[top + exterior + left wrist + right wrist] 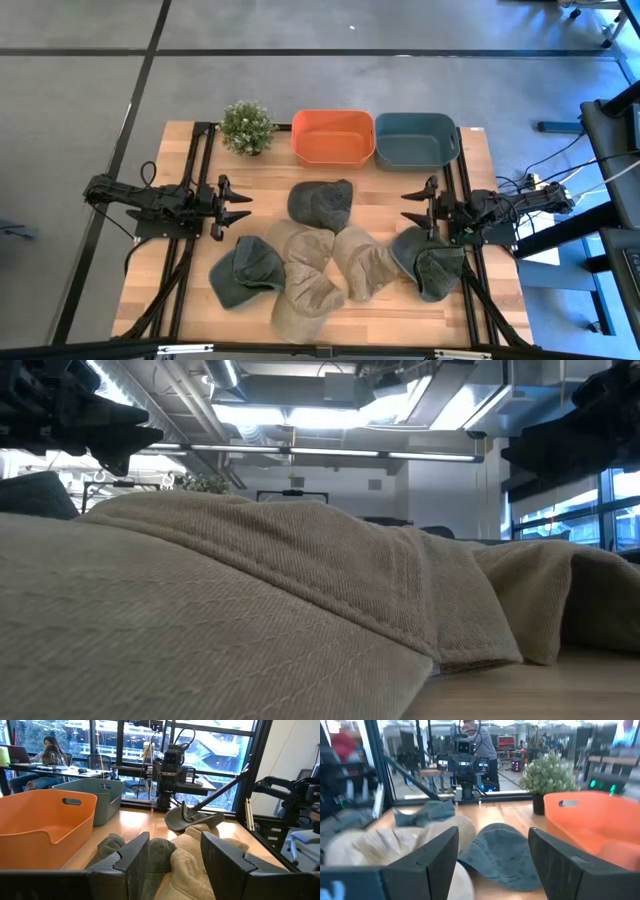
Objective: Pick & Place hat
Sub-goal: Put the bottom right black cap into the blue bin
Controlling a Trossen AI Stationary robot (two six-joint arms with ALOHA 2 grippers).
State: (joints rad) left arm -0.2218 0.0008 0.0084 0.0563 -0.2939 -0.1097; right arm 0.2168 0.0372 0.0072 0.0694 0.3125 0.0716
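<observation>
Left gripper [240,205]: held at the table's left side, jaws spread apart with nothing between them.
Right gripper [411,206]: held at the table's right side, jaws likewise spread and empty.
Hats: six are seen, heaped in the stretch between the two sets of jaws and nearer the table's front edge.
Grey hat [321,203]: laid midway between the two grippers, ahead of both sets of jaws, touched by neither.
Green hat [245,272]: found just below the left jaws, apart from them.
Dark hat [430,264]: found just beside the right jaws, toward the front edge.
Tan hats [310,275]: overlapped in the middle of the heap.
Orange bin [333,135]: set at the far edge, touching the blue bin [415,139].
Plant [247,127]: stood beside the orange bin.
</observation>
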